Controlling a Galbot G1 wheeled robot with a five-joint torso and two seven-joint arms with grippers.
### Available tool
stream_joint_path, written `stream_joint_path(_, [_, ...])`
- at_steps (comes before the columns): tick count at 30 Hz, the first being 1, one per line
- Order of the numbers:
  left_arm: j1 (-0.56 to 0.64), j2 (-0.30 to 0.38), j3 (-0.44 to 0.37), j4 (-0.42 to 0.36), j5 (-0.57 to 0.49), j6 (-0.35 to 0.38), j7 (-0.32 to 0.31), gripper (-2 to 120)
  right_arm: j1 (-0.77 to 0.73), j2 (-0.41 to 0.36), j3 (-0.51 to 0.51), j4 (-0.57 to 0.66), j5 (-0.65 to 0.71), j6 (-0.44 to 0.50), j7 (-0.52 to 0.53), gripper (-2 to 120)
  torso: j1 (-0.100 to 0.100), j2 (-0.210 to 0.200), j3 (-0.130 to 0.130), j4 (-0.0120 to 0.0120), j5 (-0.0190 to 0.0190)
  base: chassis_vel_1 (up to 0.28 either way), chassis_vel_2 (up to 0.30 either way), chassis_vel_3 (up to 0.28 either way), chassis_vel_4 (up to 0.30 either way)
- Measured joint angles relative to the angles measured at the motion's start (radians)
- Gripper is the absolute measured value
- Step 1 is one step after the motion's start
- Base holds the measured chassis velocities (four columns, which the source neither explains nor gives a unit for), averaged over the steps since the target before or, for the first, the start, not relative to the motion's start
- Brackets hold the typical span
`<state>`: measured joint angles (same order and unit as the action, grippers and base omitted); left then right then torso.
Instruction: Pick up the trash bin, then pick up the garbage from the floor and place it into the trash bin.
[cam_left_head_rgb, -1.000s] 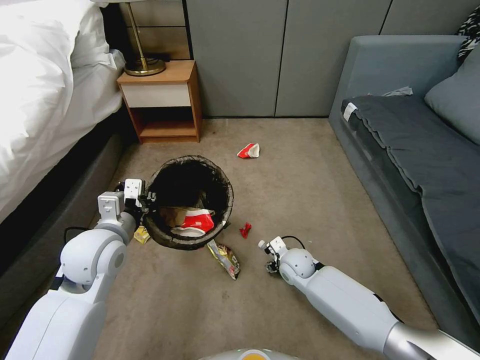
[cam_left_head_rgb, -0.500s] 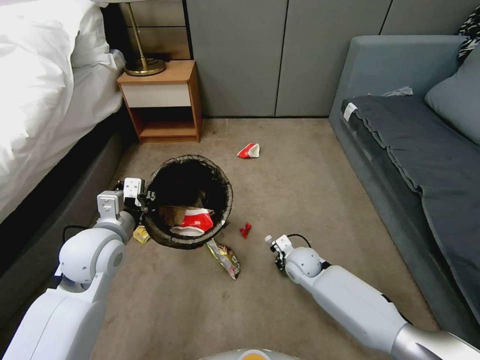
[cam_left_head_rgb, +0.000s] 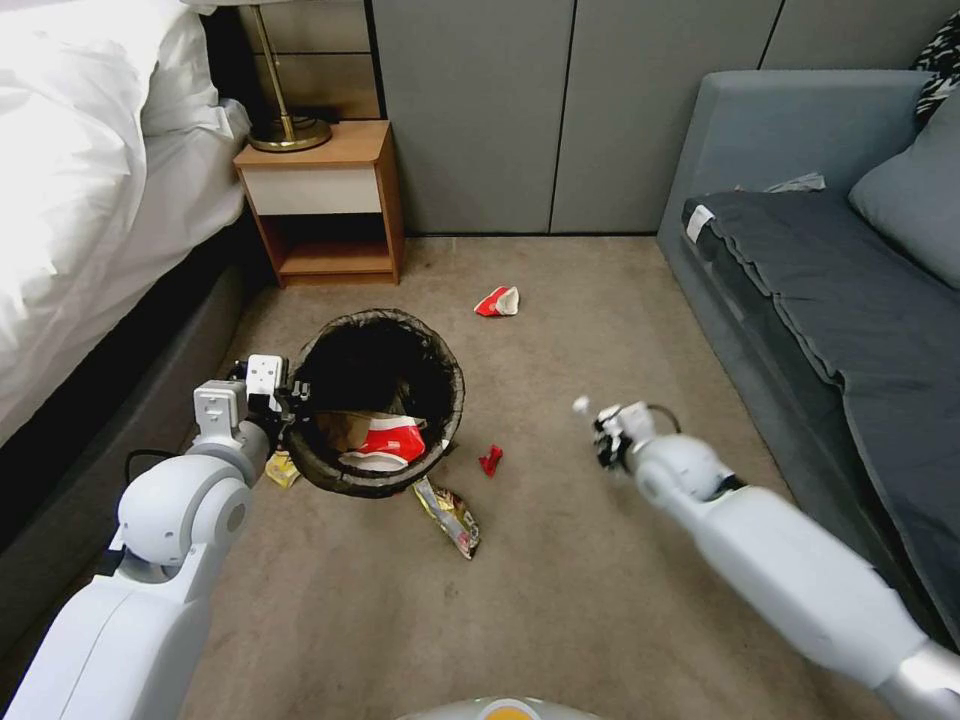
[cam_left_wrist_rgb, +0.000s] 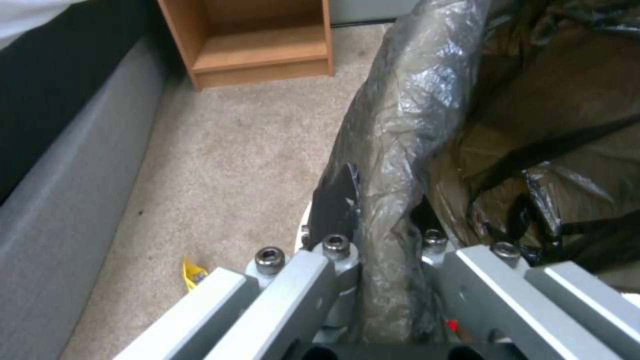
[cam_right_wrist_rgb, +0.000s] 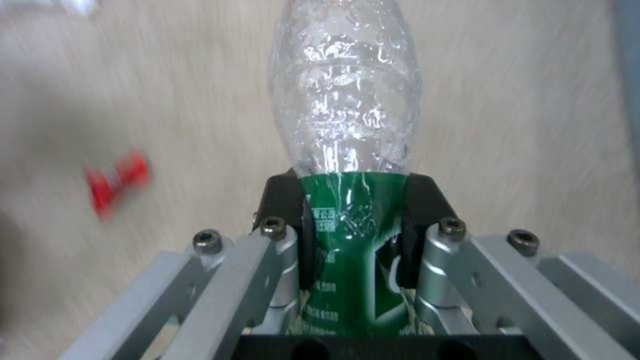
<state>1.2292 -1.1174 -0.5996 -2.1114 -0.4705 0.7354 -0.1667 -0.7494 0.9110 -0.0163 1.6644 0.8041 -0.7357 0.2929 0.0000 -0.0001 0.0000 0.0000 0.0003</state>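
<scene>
Clear bottle (cam_right_wrist_rgb: 347, 165) w/ green label sits clamped in right gripper (cam_right_wrist_rgb: 350, 220), raised off carpet (cam_left_head_rgb: 600, 340) right of trash bin (cam_left_head_rgb: 378, 400), prob. for dropping in. Left gripper (cam_left_wrist_rgb: 383, 240) pinches bin's bagged rim, holding it.

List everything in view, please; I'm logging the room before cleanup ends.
trash bin: one, dark bag liner, held off the carpet, red-and-white cup inside
bottle: one, clear with green label, in right gripper
crushed cup: one, red-white, carpet near wall
red scrap: one, carpet beside bin
snack wrappers: two, yellowish, carpet by bin
nightstand: one, wood, lamp on top
bed: white, left
sofa: grey, right
left gripper: clamped on bin rim
right gripper: raised above carpet
</scene>
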Motion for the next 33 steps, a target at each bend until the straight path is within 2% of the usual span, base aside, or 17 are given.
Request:
stream_joint_path(3, [-0.001,-0.005,0.004,-0.004,-0.002,0.0,-0.001,1,0.041,-0.047,0.077,0.151,0.14,0.0,0.041,18,0.0,0.0,0.0,-0.0002,-0.0003,0.0,0.0,0.0,0.0])
stream_joint_path(4, [-0.001,-0.005,0.004,-0.004,-0.002,0.0,-0.001,1,0.041,-0.047,0.077,0.151,0.14,0.0,0.041,18,0.0,0.0,0.0,-0.0002,-0.0003,0.0,0.0,0.0,0.0])
stream_joint_path(7, [-0.001,-0.006,0.005,-0.012,-0.001,0.0,0.001,1,0.144,-0.073,0.083,0.271,0.287,0.0,0.081,18,0.0,0.0,0.0,-0.0001,-0.0003,0.0,0.0,0.0,0.0])
stream_joint_path(13, [0.0,-0.007,0.006,-0.012,0.002,0.0,0.001,1,0.241,-0.065,0.048,0.311,0.39,0.0,0.09,18,0.0,0.0,0.0,0.0001,-0.0006,0.0,0.0,0.0,0.0])
stream_joint_path(14, [0.0,-0.008,0.006,-0.011,0.005,0.0,0.001,1,0.311,-0.048,0.016,0.32,0.456,0.0,0.097,18,0.0,0.0,0.0,-0.0002,0.0002,0.0,0.0,0.0,0.0])
stream_joint_path(19, [0.001,-0.01,0.006,-0.006,0.009,0.0,0.003,1,0.454,-0.015,-0.055,0.323,0.546,0.0,0.105,18,0.0,0.0,0.0,0.0003,-0.0007,0.0,0.0,0.0,0.0])
stream_joint_path(21, [0.001,-0.011,0.002,0.002,0.012,0.0,0.008,1,0.585,0.03,-0.136,0.324,0.66,0.0,0.141,18,0.0,0.0,0.0,0.0006,-0.0007,0.0,0.0,0.0,0.0])
stream_joint_path(22, [0.001,-0.011,0.002,0.002,0.012,0.0,0.008,1,0.585,0.03,-0.136,0.324,0.66,0.0,0.141,18,0.0,0.0,0.0,0.0006,-0.0007,0.0,0.0,0.0,0.0])
stream_joint_path(24, [-0.004,-0.014,-0.001,0.016,0.015,0.0,0.008,1,0.706,0.111,-0.216,0.326,0.829,0.0,0.221,18,0.0,0.0,0.0,0.0001,-0.0009,0.0,0.0,0.0,0.0])
stream_joint_path(25, [-0.004,-0.014,-0.001,0.016,0.015,0.0,0.008,1,0.706,0.111,-0.216,0.326,0.829,0.0,0.221,18,0.0,0.0,0.0,0.0001,-0.0009,0.0,0.0,0.0,0.0])
stream_joint_path(26, [-0.012,-0.019,-0.001,0.028,0.016,0.0,0.011,1,0.77,0.216,-0.281,0.311,0.925,0.001,0.296,18,0.0,0.0,0.0,-0.0001,-0.0006,0.0,0.0,0.0,0.0])
stream_joint_path(27, [-0.02,-0.023,0.0,0.039,0.018,0.0,0.011,1,0.796,0.305,-0.331,0.29,0.951,0.008,0.341,18,0.0,0.0,0.0,0.0004,-0.0008,0.0,0.0,0.0,0.0])
stream_joint_path(28, [-0.02,-0.023,0.0,0.039,0.018,0.0,0.011,1,0.796,0.305,-0.331,0.29,0.951,0.008,0.341,18,0.0,0.0,0.0,0.0004,-0.0008,0.0,0.0,0.0,0.0])
stream_joint_path(31, [-0.027,-0.03,0.002,0.049,0.021,0.0,0.011,1,0.787,0.404,-0.417,0.251,0.957,0.01,0.427,18,0.0,0.0,0.0,0.0002,-0.0008,0.0,0.0,0.0,0.0])
stream_joint_path(33, [-0.027,-0.031,0.002,0.049,0.021,0.0,0.011,1,0.781,0.407,-0.426,0.246,0.951,0.008,0.432,18,0.0,0.0,0.0,0.0003,-0.0006,0.0,0.0,0.0,0.0])
